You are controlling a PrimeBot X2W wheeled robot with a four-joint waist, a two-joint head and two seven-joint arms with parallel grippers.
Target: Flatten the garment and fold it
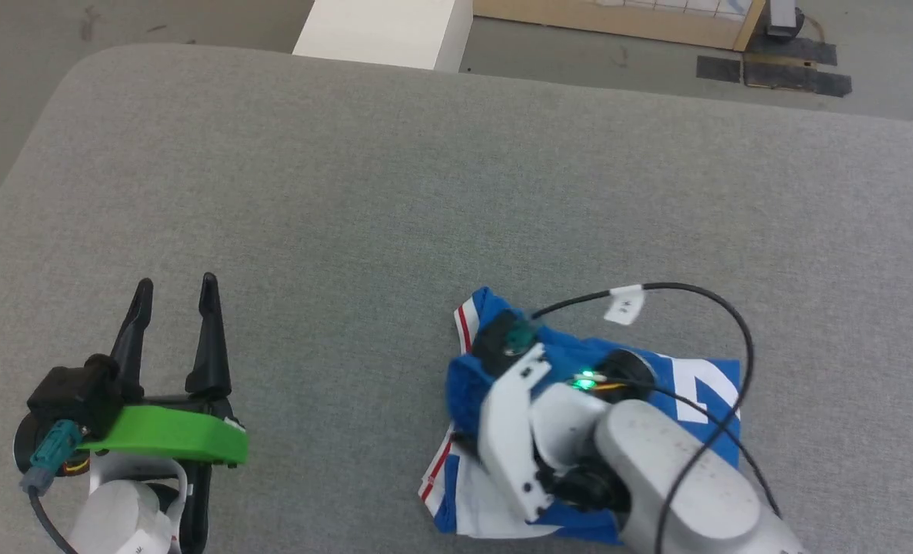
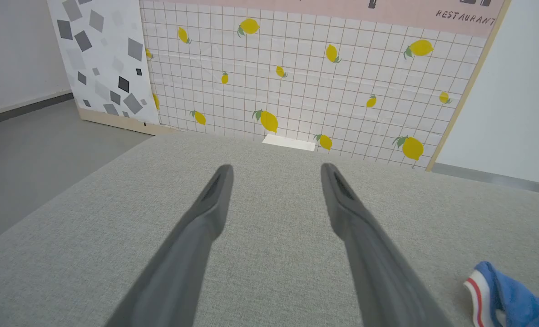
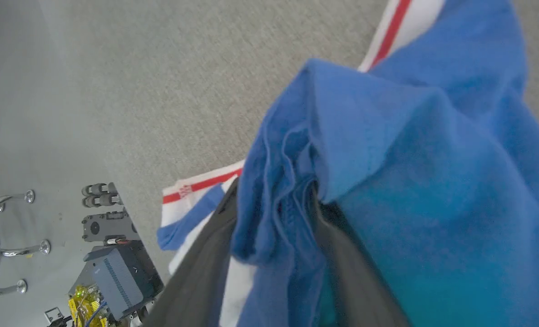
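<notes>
The garment (image 1: 702, 388) is a royal-blue shirt with white, red-striped trim, lying folded in a rough rectangle at the near right of the grey padded surface (image 1: 394, 192). My right arm's wrist (image 1: 533, 415) bends down over the garment and covers its middle. In the right wrist view the right gripper (image 3: 274, 204) has its fingers (image 3: 205, 254) spread, with a fold of the blue garment (image 3: 410, 181) hanging between them and hiding the tips. My left gripper (image 1: 177, 288) stands open and empty at the near left, well apart from the cloth. In the left wrist view the left gripper (image 2: 276, 170) points across bare cushion, with a corner of the garment (image 2: 505, 295) at the lower right.
A white box (image 1: 387, 31) stands beyond the cushion's far edge. A tiled panel with lemons (image 2: 305, 81) rises behind it. Black tape patches (image 1: 779, 73) lie on the floor at the far right. Chrome chair legs (image 3: 6, 245) and robot base hardware (image 3: 115, 272) sit below the cushion's edge.
</notes>
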